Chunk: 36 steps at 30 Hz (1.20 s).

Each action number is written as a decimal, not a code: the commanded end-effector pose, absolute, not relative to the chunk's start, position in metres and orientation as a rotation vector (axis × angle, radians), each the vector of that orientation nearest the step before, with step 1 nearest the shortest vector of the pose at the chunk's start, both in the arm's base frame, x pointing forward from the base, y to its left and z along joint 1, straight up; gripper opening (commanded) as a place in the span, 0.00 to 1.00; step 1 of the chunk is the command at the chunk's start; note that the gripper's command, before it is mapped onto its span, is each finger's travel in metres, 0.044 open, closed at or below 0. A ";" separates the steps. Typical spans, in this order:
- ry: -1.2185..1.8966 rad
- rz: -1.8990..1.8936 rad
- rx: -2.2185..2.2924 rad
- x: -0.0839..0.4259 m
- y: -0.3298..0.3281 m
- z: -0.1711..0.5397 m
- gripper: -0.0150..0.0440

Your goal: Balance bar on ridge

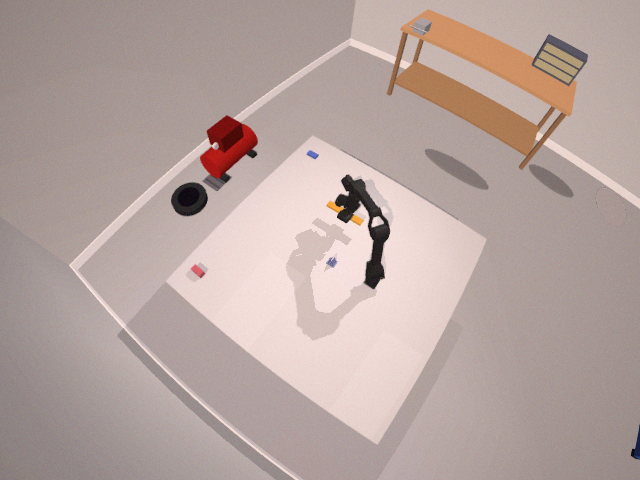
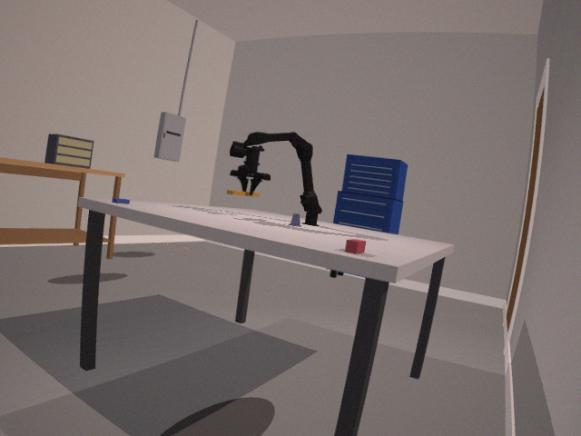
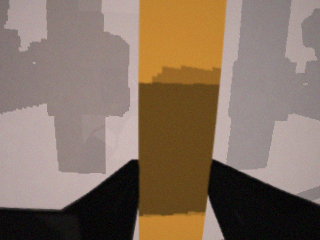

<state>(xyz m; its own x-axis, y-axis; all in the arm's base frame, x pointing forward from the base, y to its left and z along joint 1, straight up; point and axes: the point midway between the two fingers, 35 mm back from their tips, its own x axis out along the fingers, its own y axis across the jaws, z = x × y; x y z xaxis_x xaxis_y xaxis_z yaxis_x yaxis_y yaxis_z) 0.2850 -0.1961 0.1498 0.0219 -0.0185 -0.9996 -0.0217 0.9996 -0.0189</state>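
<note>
One black parallel-jaw gripper (image 1: 345, 214) (image 2: 250, 193) (image 3: 172, 168), pointing downward, its fingers clamping the middle stretch of a long, flat, orange-yellow bar (image 1: 332, 205) (image 2: 237, 192) (image 3: 180, 40); the bar is hanging nearly level above the white rectangular table (image 1: 382, 356) (image 2: 243, 230). One small blue-grey ridge (image 1: 331, 261) (image 2: 295, 219), standing on the tabletop, apart from the bar. One small red block (image 1: 197, 270) (image 2: 355, 246), lying near a table edge. One small, flat blue block (image 1: 312, 154) (image 2: 121, 201), lying by a far corner.
</note>
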 end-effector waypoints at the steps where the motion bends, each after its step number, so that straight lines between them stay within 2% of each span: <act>1: 1.540 0.002 -0.034 0.286 -0.187 0.157 0.25; 36: 1.541 0.014 -0.023 0.264 -0.051 0.163 0.25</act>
<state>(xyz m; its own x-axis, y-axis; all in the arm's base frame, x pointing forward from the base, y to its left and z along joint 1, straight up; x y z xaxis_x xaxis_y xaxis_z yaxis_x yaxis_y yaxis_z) 0.2702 -0.0625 0.1618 0.0269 -0.0079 -0.9996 -0.0273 0.9996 -0.0087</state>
